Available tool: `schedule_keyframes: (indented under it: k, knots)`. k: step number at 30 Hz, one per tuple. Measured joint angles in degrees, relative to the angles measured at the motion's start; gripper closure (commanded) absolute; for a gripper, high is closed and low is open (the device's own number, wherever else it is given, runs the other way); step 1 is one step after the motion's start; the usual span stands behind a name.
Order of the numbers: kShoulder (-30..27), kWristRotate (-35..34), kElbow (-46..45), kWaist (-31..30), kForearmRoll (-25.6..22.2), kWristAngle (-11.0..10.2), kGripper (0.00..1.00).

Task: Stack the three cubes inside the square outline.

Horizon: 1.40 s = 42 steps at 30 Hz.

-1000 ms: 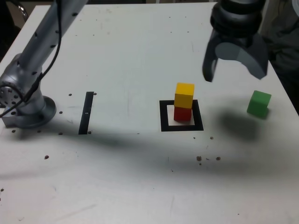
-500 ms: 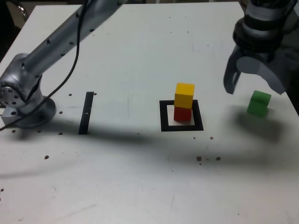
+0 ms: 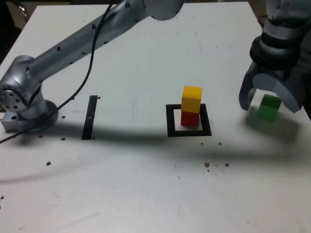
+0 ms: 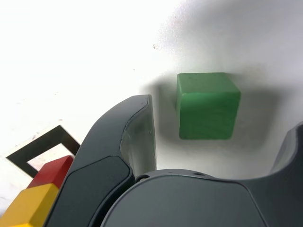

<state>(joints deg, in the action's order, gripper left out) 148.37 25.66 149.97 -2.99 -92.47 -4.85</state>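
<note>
Fingers (image 4: pixel 137 137) spread wide, with nothing gripped. Above the tabletop (image 3: pixel 121 194), out toward the exterior view's right, with the green cube (image 4: pixel 209 113) framed between them. In the wrist view, a gap on either side of the green cube, touching neither finger.

Down on the tabletop with the green cube, upright on its base, well apart from the other two and near the edge at the exterior view's right. Upper part of it partly hidden behind the fingers in the exterior view; whole in the wrist view, with soft shadow around it.

Inside the square outline (image 3: pixel 171 126), the red cube (image 3: pixel 190 119), resting on the white centre. Directly on top of that, the yellow cube (image 3: pixel 192 98), covering the red one's upper face. Only part of both in the wrist view, beyond one finger.

Across to the exterior view's left, a narrow black strip (image 3: pixel 89 118), lying flat between the square outline and the arm's base (image 3: pixel 36 116). From there, the arm (image 3: pixel 87 46) slanting up over the tabletop, partly out of view, a black cable (image 3: pixel 89 70) hanging in a loop beside it. Small dark specks scattered over the pale surface.
</note>
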Motion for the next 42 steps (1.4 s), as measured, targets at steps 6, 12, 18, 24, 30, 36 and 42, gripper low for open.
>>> schedule_keyframes:
  k: [6, 12, 18, 24, 30, 36, 42]
  knots:
    - [0.93, 0.0, 0.56, 0.0, -0.14, 0.51, 0.27]
    - [1.04, 0.02, 0.71, -0.23, -0.19, -0.62, 0.6]
    - [1.04, 0.54, 1.23, -0.75, -0.19, -1.19, 0.73]
    - [1.04, 0.77, 1.37, -0.82, -0.2, -1.13, 0.74]
    - [1.04, 0.78, 1.37, -0.87, -0.2, -1.09, 0.74]
    - [1.04, 0.87, 1.37, -0.92, -0.2, -0.99, 0.74]
    - [1.0, 0.93, 1.45, -1.07, -0.2, -0.92, 0.74]
